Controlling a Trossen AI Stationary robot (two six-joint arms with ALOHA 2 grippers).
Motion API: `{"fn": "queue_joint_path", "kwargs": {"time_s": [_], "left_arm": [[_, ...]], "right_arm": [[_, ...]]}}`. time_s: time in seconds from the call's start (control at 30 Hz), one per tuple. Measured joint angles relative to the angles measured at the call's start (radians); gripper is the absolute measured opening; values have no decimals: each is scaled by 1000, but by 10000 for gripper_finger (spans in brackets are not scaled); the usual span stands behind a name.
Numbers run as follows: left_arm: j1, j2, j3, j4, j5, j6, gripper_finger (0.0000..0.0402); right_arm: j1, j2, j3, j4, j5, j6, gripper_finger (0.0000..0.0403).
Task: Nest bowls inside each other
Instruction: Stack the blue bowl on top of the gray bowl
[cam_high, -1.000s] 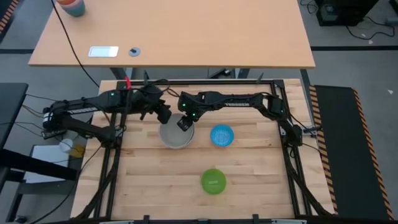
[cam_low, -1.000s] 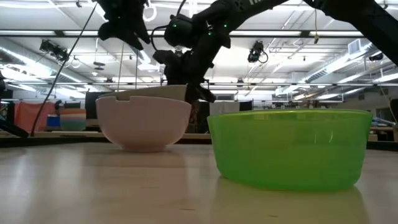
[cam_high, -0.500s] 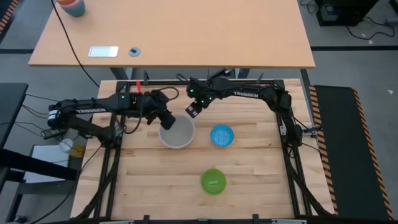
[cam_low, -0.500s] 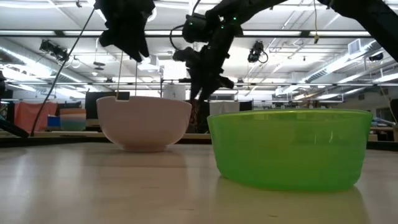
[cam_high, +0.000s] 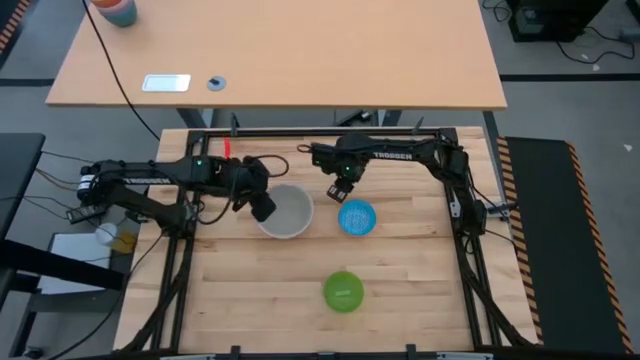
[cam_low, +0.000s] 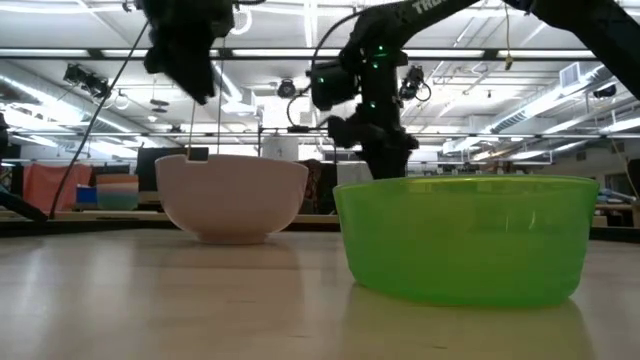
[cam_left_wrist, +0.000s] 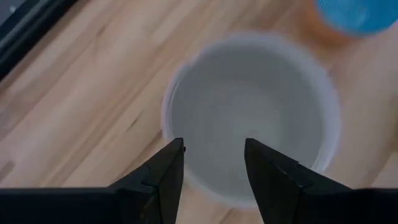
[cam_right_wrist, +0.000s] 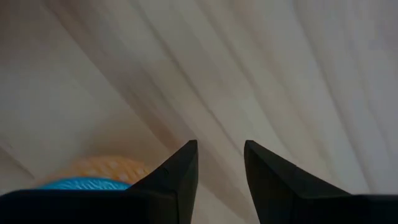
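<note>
The large white bowl (cam_high: 286, 213) stands on its base on the wooden table, with a grey-white bowl (cam_left_wrist: 249, 118) nested level inside it. My left gripper (cam_high: 264, 208) hangs open above this pair's left rim (cam_left_wrist: 168, 118), touching nothing. The small blue bowl (cam_high: 357, 218) stands to the right of the white one. My right gripper (cam_high: 340, 192) hovers open just beyond the blue bowl's far-left side (cam_right_wrist: 81, 183), pointing down at bare wood. The green bowl (cam_high: 343, 291) stands alone near the front edge and fills the foreground of the low view (cam_low: 465, 235).
A black frame (cam_high: 300, 131) borders the wooden table. Behind it stands a tan desk (cam_high: 300, 60) with a stack of coloured bowls (cam_high: 117, 10) and a flat white item (cam_high: 165, 83). Bare wood lies on the near left and right of the green bowl.
My right gripper has left the white bowl and gone toward the table's right, tipping to point straight down beside the blue bowl. The grey-white bowl, tilted in the white bowl before, now sits level in it. My left gripper has sunk toward the white bowl's left rim.
</note>
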Motion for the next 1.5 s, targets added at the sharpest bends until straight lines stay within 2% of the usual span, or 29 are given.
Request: {"fn": "queue_joint_path", "kwargs": {"time_s": [0.13, 0.23, 0.3, 0.47, 0.6, 0.8, 0.93, 1.1, 1.27, 1.37, 1.5], "left_arm": [[-23, -5, -37, -78, -1, -17, 173], [-34, -21, -93, -78, -1, -26, 173], [-36, -33, -148, -56, 11, -30, 173], [-37, -34, -244, -9, 84, -73, 173], [-31, -34, -244, 12, 83, -49, 173], [29, -35, -177, 63, 62, 121, 173], [94, -35, -151, 134, 64, 234, 173], [158, -34, -89, 121, 102, 245, 173], [183, -35, 118, 8, 134, 251, 173], [189, -35, 240, 3, 122, 255, 173], [190, -37, 319, 5, 100, 255, 173]], "right_arm": [[11, -38, -85, 12, 20, 23, 138], [21, -95, -172, 68, 139, 90, 138], [22, -140, -240, 121, 179, 149, 138], [22, -275, -411, 223, 177, 270, 138], [22, -368, -524, 245, 156, 369, 138], [60, -470, -639, 304, 66, 550, 138], [133, -504, -676, 305, 64, 669, 138], [231, -524, -691, 307, 91, 783, 138], [252, -536, -691, 335, 117, 817, 139], [234, -555, -691, 380, 117, 786, 139], [206, -566, -691, 419, 101, 770, 139]]}}
